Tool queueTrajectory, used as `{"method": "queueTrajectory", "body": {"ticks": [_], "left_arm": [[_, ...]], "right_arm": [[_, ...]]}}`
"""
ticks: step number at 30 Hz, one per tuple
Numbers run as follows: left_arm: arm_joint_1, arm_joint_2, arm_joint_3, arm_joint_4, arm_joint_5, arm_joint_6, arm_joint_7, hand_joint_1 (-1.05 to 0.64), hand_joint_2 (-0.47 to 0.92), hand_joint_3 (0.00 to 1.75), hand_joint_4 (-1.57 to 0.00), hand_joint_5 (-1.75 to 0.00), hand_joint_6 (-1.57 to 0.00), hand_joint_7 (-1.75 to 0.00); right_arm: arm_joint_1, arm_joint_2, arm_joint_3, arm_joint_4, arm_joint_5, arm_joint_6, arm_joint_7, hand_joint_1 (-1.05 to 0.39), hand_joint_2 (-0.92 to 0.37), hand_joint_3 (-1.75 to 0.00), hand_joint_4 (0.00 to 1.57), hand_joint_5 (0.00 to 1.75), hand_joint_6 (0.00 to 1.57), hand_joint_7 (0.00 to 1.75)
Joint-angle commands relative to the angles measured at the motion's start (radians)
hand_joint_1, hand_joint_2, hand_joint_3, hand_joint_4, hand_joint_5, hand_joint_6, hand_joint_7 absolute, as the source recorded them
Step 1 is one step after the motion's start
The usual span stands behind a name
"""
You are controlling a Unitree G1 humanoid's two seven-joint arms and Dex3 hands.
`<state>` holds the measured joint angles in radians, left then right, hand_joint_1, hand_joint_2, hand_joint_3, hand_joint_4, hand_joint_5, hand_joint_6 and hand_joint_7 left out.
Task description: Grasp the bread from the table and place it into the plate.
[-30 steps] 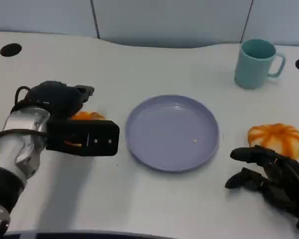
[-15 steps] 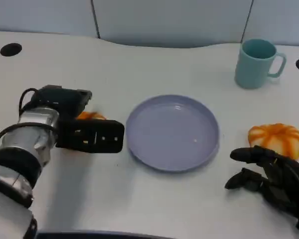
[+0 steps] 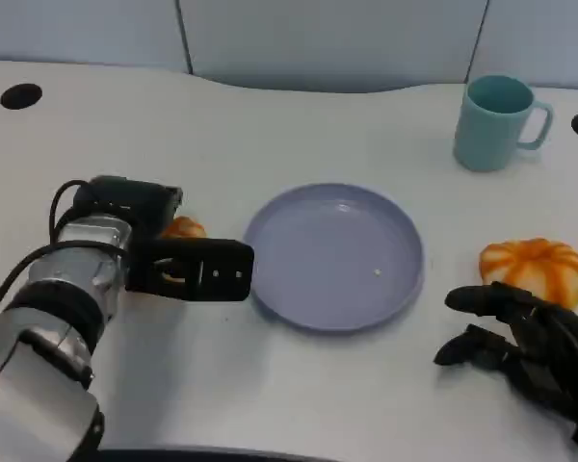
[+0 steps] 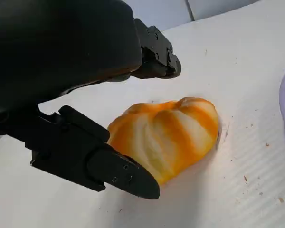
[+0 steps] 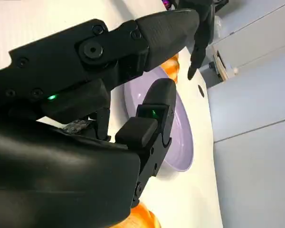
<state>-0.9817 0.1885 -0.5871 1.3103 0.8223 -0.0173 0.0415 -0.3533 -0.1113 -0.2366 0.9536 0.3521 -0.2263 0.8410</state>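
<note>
The left hand (image 3: 188,272) sits low over the table (image 3: 299,125) with its fingers (image 4: 109,166) spread on either side of a small orange-striped bread (image 4: 168,135), which lies on the surface between them, not lifted. The purple plate (image 3: 334,255) is just beyond the fingertips. The right hand (image 3: 520,342) hovers over the table holding nothing, fingers loosely apart, a second bread (image 3: 535,268) just ahead of it and a teal mug (image 3: 498,122) farther off.

I count two orange-striped bread buns on my table, one by my left hand (image 3: 183,228) and one by my right (image 3: 534,269), along with one purple plate (image 3: 333,256) and one teal mug (image 3: 497,122).
</note>
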Motion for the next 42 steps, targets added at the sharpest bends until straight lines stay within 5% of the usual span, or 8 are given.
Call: {"method": "queueTrajectory", "body": {"ticks": [1,23,31,36,38,42], "left_arm": [[-0.034,-0.002,-0.008,0.018,-0.011,0.006,-0.01,-0.51,0.7,0.0,-0.09,-0.19,-0.27,-0.02],[-0.008,-0.045,-0.027,0.051,-0.029,0.053,-0.045,-0.41,0.73,0.0,-0.14,-0.16,-0.28,0.0],[0.013,-0.049,-0.009,0.054,-0.064,0.057,-0.058,-0.37,0.73,0.0,-0.22,-0.17,-0.32,-0.02],[0.039,-0.042,-0.03,0.055,-0.041,0.032,0.054,-0.21,0.87,0.03,-0.42,-0.2,-0.4,-0.03],[0.049,-0.036,-0.032,0.055,-0.037,0.011,0.111,-0.15,0.89,0.03,-0.63,-0.37,-0.58,-0.06],[0.051,-0.036,-0.026,0.061,-0.045,0.009,0.127,-0.15,0.92,0.04,-0.66,-0.99,-0.9,-0.03]], "right_arm": [[0.024,-0.009,-0.002,0.025,-0.01,0.009,-0.004,-0.41,-0.92,-0.08,0.66,1.07,0.77,0.62],[0.036,-0.007,0.0,0.004,-0.002,0.029,-0.004,-0.42,-0.92,-0.08,0.64,1.09,0.78,0.58],[0.048,-0.007,0.003,-0.021,0.004,0.041,-0.001,-0.42,-0.92,-0.1,0.66,1.1,0.79,0.58],[0.051,-0.009,0.001,-0.027,0.005,0.045,-0.002,-0.42,-0.92,-0.09,0.65,1.1,0.78,0.6],[0.053,-0.009,0.002,-0.03,0.003,0.043,-0.004,-0.42,-0.92,-0.1,0.64,1.1,0.78,0.6],[0.051,-0.011,0.0,-0.024,0.002,0.036,-0.003,-0.42,-0.92,-0.11,0.64,1.09,0.78,0.59]]}}
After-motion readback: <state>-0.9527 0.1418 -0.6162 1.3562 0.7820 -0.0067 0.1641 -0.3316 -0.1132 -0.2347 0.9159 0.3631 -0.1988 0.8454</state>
